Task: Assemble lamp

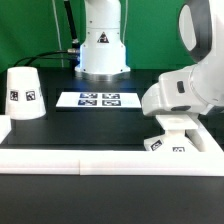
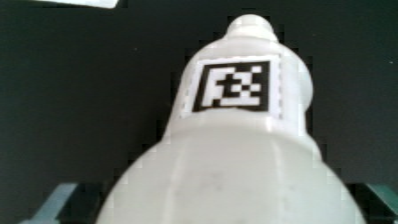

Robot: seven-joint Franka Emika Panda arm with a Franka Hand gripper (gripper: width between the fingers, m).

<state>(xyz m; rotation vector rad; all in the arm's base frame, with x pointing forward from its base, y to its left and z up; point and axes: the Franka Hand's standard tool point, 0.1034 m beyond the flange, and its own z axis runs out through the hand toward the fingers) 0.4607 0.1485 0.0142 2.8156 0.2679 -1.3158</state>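
The white bulb (image 2: 222,150) fills the wrist view, its narrow end pointing away and carrying a black-and-white tag (image 2: 235,85). My gripper (image 2: 214,205) straddles the bulb's wide body. One finger (image 2: 64,200) shows at each side, and the jaws are closed on the bulb. In the exterior view my gripper (image 1: 172,126) is low over a small white tagged part (image 1: 166,146) at the exterior view's right, which looks like a stand. The stand is partly hidden there by the hand. The cone shade (image 1: 25,94) stands upright at the exterior view's left.
The marker board (image 1: 98,98) lies flat on the black table behind the middle. A white rail (image 1: 70,155) runs along the table's front. The arm's base (image 1: 103,45) stands at the back, and its large white links (image 1: 195,80) fill the exterior view's right.
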